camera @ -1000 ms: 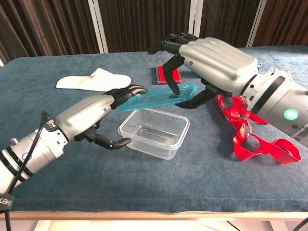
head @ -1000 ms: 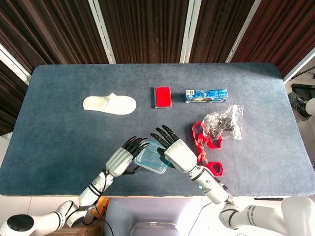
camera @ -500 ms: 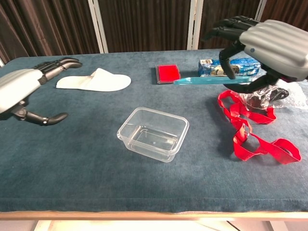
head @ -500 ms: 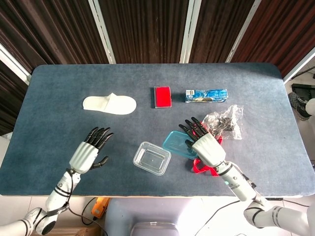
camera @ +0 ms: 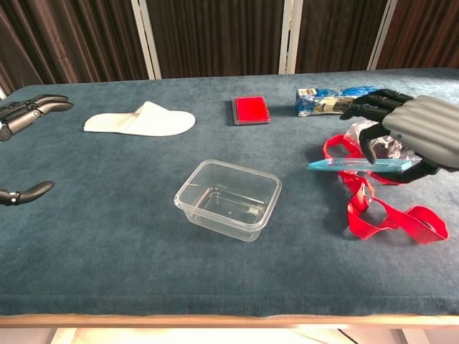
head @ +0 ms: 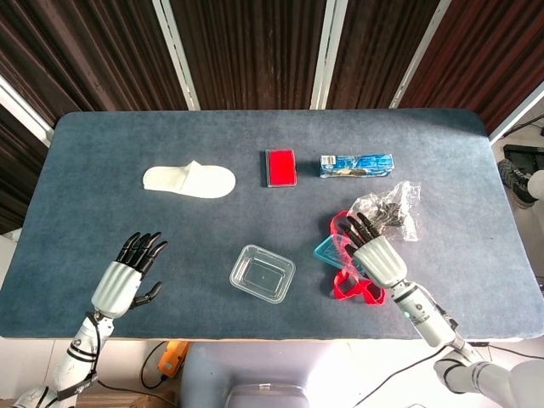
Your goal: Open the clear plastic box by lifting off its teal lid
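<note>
Right robot hand [head: 374, 257] pinches the teal lid [camera: 362, 164] level above the red strap [camera: 387, 212]; left robot hand [head: 127, 279] spread.

A red flat case [head: 280, 167] is lying near the table's [head: 102, 144] far edge, with a white slipper [head: 189, 180] sitting to its left and a blue snack packet [head: 356, 164] to its right. Nearer than the case and to its right, a crumpled clear plastic bag [head: 393, 208] is resting beside a looping red strap [camera: 387, 213].

Open cloth around the box, clutter to its right

We see bare table [head: 102, 153] all round the clear box [head: 263, 273]; our right hand [head: 375, 258] holds the teal lid [camera: 362, 164] above the red strap [camera: 387, 211], crinkled bag [head: 387, 209] just behind.
</note>
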### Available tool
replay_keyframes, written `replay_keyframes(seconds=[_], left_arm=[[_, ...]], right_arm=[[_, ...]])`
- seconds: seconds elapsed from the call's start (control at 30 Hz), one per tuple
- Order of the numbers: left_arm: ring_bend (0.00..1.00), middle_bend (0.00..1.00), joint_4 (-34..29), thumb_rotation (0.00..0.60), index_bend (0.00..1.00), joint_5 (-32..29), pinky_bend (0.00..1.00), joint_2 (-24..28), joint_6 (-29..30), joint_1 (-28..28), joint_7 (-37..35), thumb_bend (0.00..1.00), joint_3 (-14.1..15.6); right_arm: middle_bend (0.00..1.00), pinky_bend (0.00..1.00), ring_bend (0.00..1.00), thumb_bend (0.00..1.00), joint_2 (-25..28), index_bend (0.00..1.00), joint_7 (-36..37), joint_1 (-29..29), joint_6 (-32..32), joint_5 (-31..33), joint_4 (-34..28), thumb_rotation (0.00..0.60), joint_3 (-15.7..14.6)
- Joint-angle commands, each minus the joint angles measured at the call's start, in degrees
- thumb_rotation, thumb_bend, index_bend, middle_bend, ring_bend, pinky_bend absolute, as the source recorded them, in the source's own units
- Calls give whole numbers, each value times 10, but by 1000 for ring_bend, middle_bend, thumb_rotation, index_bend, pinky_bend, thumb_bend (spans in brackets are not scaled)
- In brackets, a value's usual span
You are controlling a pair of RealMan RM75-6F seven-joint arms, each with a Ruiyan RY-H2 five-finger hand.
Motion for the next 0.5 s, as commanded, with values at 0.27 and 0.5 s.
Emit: replay_keyframes(seconds=[0.27,0.5], left_arm=[[0,0,-24,600,0,5,0,31,39,36,-7,319,3],[0,0,-94,600,0,-4,0,96,48,79,20,317,25]], right_arm=[[44,0,0,191,87,0,-15,-5,-44,11,-130,600,-20],[0,0,0,114,219,0,-80,-14,-115,32,-300,600,-62]])
